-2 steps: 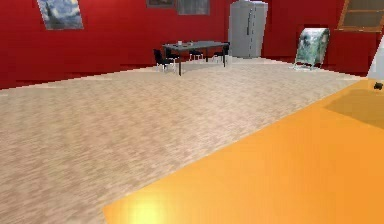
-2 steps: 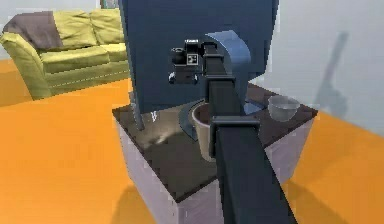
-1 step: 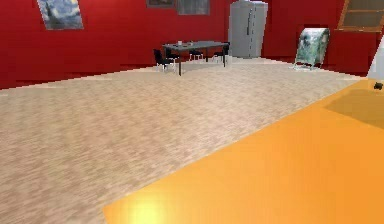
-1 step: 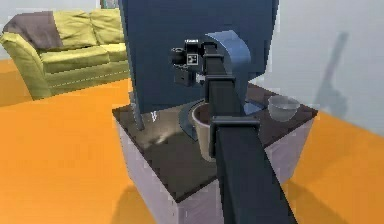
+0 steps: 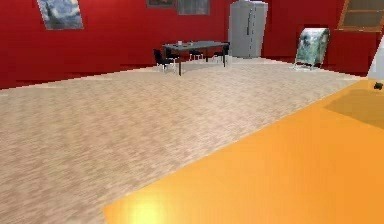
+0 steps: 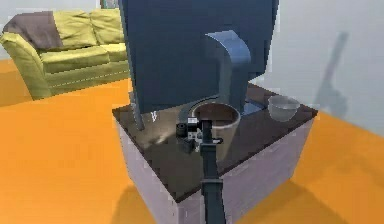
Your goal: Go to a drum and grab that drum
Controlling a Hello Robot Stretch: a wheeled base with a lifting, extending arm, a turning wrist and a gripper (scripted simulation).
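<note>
Approach: looks done; the arm reaches over the counter (image 6: 255,150) that carries a television (image 6: 180,50).
Drum (image 6: 224,112): brown and round, standing on the counter near a glass bowl (image 6: 282,106).
Gripper (image 6: 183,131): at the drum's left side; I cannot tell whether it holds anything.
Left: lifting the drum clear, in my judgement.

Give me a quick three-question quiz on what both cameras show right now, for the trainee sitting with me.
1. True or false: the television and the brown drum share one stand.
2. In the arm side view, the clear bowl lies on which side of the drum? A left; B right; C in front.
3. Fill in: the forward view's dining table stands before a ___ wall.
Key: 1 true; 2 B; 3 red.
</note>
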